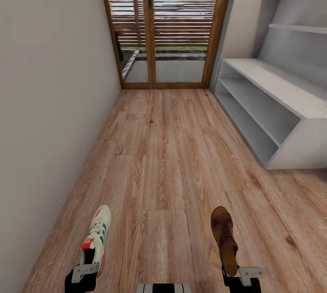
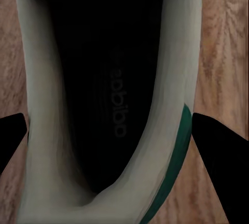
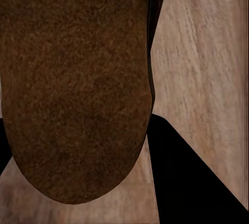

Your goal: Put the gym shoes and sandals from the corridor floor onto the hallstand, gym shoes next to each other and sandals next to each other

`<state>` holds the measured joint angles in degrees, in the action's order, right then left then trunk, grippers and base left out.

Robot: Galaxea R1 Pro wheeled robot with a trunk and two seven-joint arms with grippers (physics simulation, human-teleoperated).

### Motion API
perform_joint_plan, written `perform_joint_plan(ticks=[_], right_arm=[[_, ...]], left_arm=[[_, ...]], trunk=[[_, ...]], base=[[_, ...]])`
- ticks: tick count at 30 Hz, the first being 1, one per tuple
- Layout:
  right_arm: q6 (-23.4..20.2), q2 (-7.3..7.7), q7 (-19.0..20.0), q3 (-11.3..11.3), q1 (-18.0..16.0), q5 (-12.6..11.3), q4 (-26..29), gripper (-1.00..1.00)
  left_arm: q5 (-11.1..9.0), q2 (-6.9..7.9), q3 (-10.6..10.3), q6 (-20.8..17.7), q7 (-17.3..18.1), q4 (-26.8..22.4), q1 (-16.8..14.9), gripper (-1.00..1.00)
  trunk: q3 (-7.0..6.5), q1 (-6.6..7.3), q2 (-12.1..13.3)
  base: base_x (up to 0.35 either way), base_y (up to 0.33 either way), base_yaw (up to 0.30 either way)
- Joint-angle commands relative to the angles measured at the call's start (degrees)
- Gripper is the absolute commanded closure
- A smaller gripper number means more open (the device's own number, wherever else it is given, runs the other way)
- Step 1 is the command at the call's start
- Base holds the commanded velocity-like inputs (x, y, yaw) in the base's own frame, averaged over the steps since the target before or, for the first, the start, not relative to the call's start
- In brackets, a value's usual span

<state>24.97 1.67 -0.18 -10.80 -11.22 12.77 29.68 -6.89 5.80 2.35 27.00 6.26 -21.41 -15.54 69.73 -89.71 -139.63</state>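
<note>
Head view: my left end effector (image 1: 86, 271) sits at the lower left of the corridor, closed about the heel of a white gym shoe (image 1: 96, 237) with green stripes and a red-orange heel patch; the shoe's toe points away from me, toward the glazed door (image 1: 164, 25). My right end effector (image 1: 243, 275) sits at the lower right, closed about the heel end of a brown sandal (image 1: 224, 237), toe likewise pointing forward. Whether either shoe is clear of the corridor floor (image 1: 168, 157) or resting on it cannot be told. Left wrist view: the dark opening and white collar of the gym shoe (image 2: 111, 104) lie between my two black fingers (image 2: 220, 151), a green stripe near one of them, wood planks beyond. Right wrist view: the tan-brown footbed of the sandal (image 3: 75, 83) lies close before the camera, one black finger (image 3: 192, 182) beside it. The hallstand (image 1: 272, 107), pale grey with two low open shelves and wall shelves above, stands against the right wall, well apart from both shoes. A plain wall (image 1: 50, 93) bounds the left side.
</note>
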Motion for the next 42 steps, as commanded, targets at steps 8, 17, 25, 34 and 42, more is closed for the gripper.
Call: perform_joint_plan(ticks=[8, 17, 25, 34, 42], right_arm=[[0.17, -0.08, 0.01, -0.27, -0.05, 0.41, -0.10, 1.00], [0.17, -0.04, 0.01, -0.27, -0.03, 0.41, -0.14, 1.00], [0.17, -0.08, 0.01, -0.27, -0.04, 0.47, -0.15, 1.00], [0.18, -0.09, 0.01, -0.23, -0.04, 0.50, -0.25, 1.00], [0.32, -0.12, 0.01, -0.21, -0.05, 0.43, -1.50, 1.00]], left_arm=[[-0.58, 0.09, 0.20, 0.07, 0.68, 0.05, -0.01, 1.00], [-0.58, 0.17, 0.20, 0.07, 0.68, 0.05, -0.01, 1.00], [-0.58, 0.17, 0.20, 0.07, 0.68, 0.05, -0.01, 1.00], [-0.60, 0.06, 0.16, 0.16, 0.77, -0.08, -0.01, 1.00], [-0.66, -0.04, 0.14, 0.16, 0.77, -0.06, -0.01, 1.00]], trunk=[[-1.90, 1.77, 3.21], [-4.20, 3.75, 6.82], [-5.97, 5.07, 9.23], [-6.76, 5.07, 9.23], [-7.47, 5.07, 9.23]], base=[[0.000, 0.000, -0.172], [0.000, 0.000, -0.167], [0.000, 0.000, -0.073], [0.000, 0.000, -0.005], [0.079, 0.000, 0.000]])
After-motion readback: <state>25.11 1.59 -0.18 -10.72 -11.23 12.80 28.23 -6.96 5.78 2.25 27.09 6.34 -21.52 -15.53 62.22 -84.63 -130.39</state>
